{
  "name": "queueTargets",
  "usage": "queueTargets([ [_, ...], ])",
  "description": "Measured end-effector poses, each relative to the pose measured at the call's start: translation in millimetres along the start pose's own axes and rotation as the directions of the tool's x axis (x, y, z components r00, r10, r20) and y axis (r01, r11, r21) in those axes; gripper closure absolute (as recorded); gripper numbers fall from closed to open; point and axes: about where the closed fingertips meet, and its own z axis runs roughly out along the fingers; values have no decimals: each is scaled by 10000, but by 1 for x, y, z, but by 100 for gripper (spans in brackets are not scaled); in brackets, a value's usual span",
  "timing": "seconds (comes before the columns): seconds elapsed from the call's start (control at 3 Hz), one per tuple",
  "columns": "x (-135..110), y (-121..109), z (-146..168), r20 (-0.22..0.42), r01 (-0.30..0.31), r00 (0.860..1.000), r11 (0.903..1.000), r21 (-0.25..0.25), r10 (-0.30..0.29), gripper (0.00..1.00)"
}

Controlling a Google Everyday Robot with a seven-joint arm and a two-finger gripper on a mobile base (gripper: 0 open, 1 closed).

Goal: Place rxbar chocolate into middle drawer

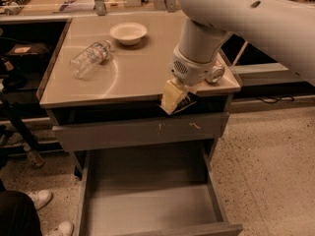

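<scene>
My gripper (172,100) hangs at the front edge of the countertop, just above the grey drawer front with pale scratch marks (142,130). Its pale fingers (169,96) are shut on the rxbar chocolate (186,102), a flat black bar with white lettering that sticks out to the right of them. The middle drawer (147,208) stands pulled open below, wide and deep with a plain grey bottom, and nothing shows inside it. The gripper and bar are above and behind the drawer's open part.
On the countertop (133,75) lie a clear plastic bottle (90,58) on its side and a white bowl (128,33). The soda can (215,74) is mostly hidden behind my arm. A person's shoes (42,198) are at the lower left.
</scene>
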Motion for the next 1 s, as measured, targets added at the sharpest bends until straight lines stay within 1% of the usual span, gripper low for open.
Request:
queueTargets([
  [0.33,31,18,17,227,-935,9953,9946,-450,946,100],
  [0.67,69,39,70,-18,-1771,9840,9753,-1321,1784,100],
  [1.0,92,62,120,-432,-2189,9757,9493,-2255,2148,100],
])
